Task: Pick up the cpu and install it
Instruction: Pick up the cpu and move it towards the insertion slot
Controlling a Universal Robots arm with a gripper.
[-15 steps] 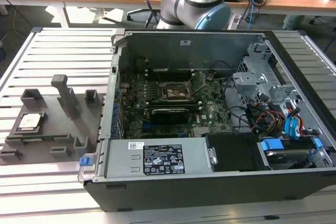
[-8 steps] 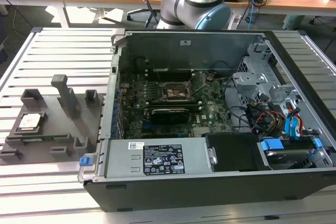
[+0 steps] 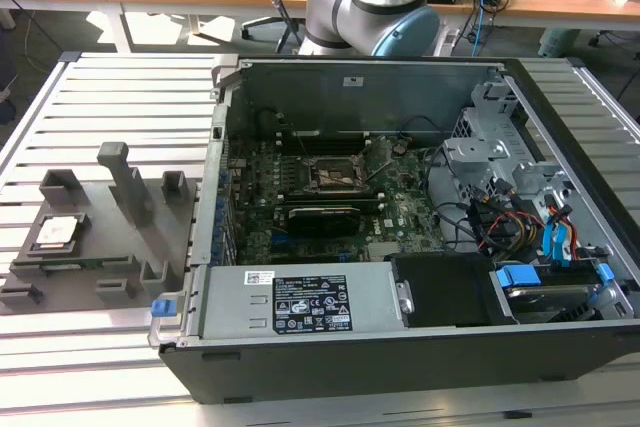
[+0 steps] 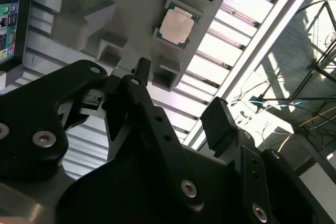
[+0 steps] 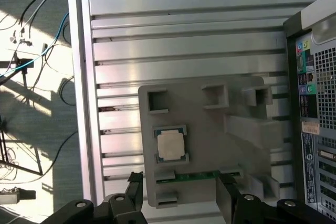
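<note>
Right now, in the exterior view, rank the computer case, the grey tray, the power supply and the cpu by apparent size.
1. computer case, by far the largest
2. grey tray
3. power supply, somewhat smaller than the tray
4. cpu, lying on the tray

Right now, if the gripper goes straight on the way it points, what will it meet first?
Most likely the cpu lying on the grey tray. The open gripper points at that spot, but depth is unclear, so this is only a judgement.
</note>
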